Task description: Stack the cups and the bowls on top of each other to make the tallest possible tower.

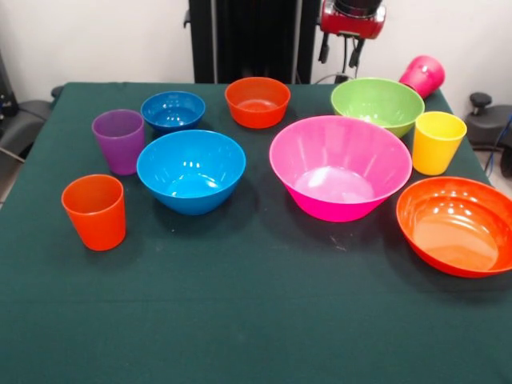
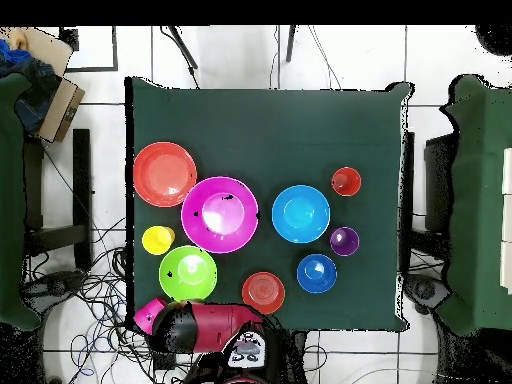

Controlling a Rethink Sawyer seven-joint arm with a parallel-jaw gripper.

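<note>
A: What sits nearest the front edge of the green cloth-covered table (image 1: 240,320)?

B: A broad bare strip of cloth, then the orange cup (image 1: 95,211) upright on the left and the large orange bowl (image 1: 458,226) on the right, its rim running past the picture's edge. Both are empty.

A: And behind them?

B: The medium blue bowl (image 1: 191,170) and the very large pink bowl (image 1: 340,166) stand side by side mid-table, a narrow gap between them, nothing inside either. The purple cup (image 1: 119,141) stands just beside the blue bowl's left rim; the yellow cup (image 1: 438,142) stands upright just right of the pink bowl.

A: Farther back?

B: The small blue bowl (image 1: 173,110), the small orange bowl (image 1: 257,102) and the lime green bowl (image 1: 377,105) form a row near the far edge, all empty. The magenta cup (image 1: 423,76) is tilted at the far right corner, beside the green bowl.

A: Surfaces?

B: Glossy smooth plastic throughout, round bowls, tapered cups, highlights in the bowl floors. Nothing is stacked.

A: The robot's gripper?

B: The red arm (image 1: 352,18) and its two black fingers show at the top, above the green bowl; from overhead it lies along the table edge. The gripper is open
</note>
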